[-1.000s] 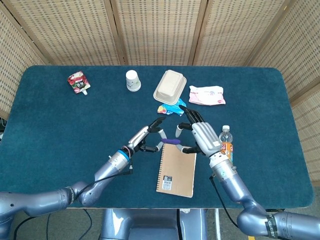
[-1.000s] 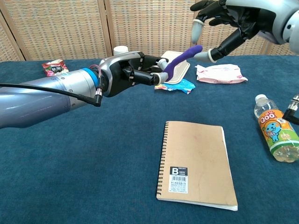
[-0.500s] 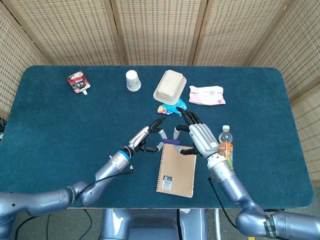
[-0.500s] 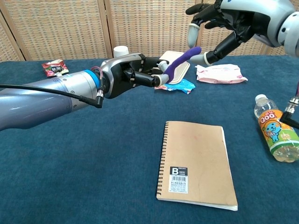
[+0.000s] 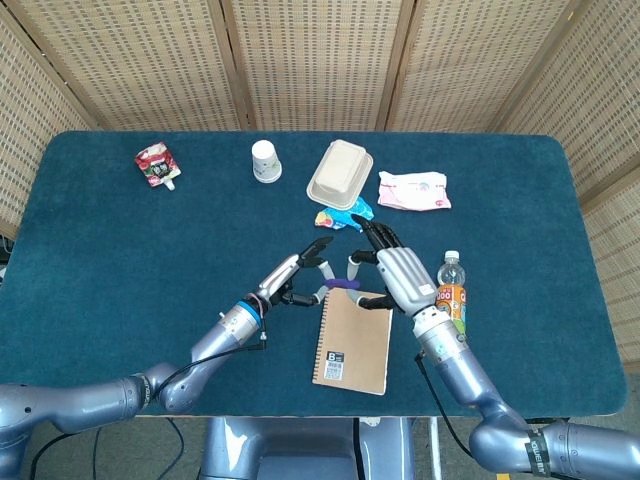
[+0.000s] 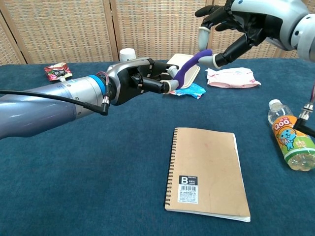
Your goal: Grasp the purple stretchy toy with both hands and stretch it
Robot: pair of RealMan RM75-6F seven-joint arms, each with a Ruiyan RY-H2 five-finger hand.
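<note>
The purple stretchy toy (image 6: 189,66) is a short soft rod held up above the blue table, slanting up to the right in the chest view. In the head view the purple stretchy toy (image 5: 343,285) sits just above the notebook's top edge. My left hand (image 6: 140,82) (image 5: 292,277) pinches its lower left end. My right hand (image 6: 235,23) (image 5: 400,274) pinches the upper right end with the other fingers spread. Its thumb lies just under the toy's tip and one fingertip presses on it from above.
A brown spiral notebook (image 5: 352,343) lies below the hands, with an orange-labelled bottle (image 5: 452,290) on its side to the right. Behind are a blue snack wrapper (image 5: 340,217), a takeout box (image 5: 340,173), a paper cup (image 5: 266,160), a pink pack (image 5: 413,190) and a red pouch (image 5: 157,165).
My right hand has shifted a little left, bringing its thumb and fingertip closer around the toy's upper end. The left hand keeps its pinch, barely moved.
</note>
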